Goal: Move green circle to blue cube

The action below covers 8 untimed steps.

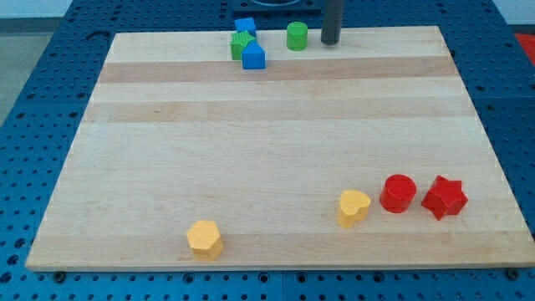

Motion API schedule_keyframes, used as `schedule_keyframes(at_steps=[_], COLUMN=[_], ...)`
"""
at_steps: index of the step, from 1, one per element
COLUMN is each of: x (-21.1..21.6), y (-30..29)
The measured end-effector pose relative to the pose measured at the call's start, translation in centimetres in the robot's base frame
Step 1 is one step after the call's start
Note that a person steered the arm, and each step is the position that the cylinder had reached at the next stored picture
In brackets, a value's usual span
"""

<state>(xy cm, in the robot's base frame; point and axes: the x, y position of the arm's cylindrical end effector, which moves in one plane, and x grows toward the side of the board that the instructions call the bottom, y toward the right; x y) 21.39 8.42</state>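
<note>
Our wooden board [276,150] carries all blocks. Our tip [330,42], a bare rod end touching no block, stands at the board's top edge. The green circle [297,36] lies just beside our tip, toward the view's left. Farther left of our tip sits the blue cube [254,56], touching a green block [241,45], with another blue block [245,26] in front. Well below our tip lie the red star [444,197], red cylinder [398,193], yellow heart [354,206] and yellow hexagon [205,238].

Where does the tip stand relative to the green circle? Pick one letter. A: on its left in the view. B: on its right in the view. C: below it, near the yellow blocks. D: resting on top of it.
B: my tip stands just to the view's right of the green circle, with a small gap between them, at the board's top edge.
</note>
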Motion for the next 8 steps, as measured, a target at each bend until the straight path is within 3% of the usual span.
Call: schedule_keyframes(at_steps=[2, 4, 5, 8], x=[-1.6, 0.7, 2.0, -0.2], y=[-4.0, 0.0, -1.6, -6.0])
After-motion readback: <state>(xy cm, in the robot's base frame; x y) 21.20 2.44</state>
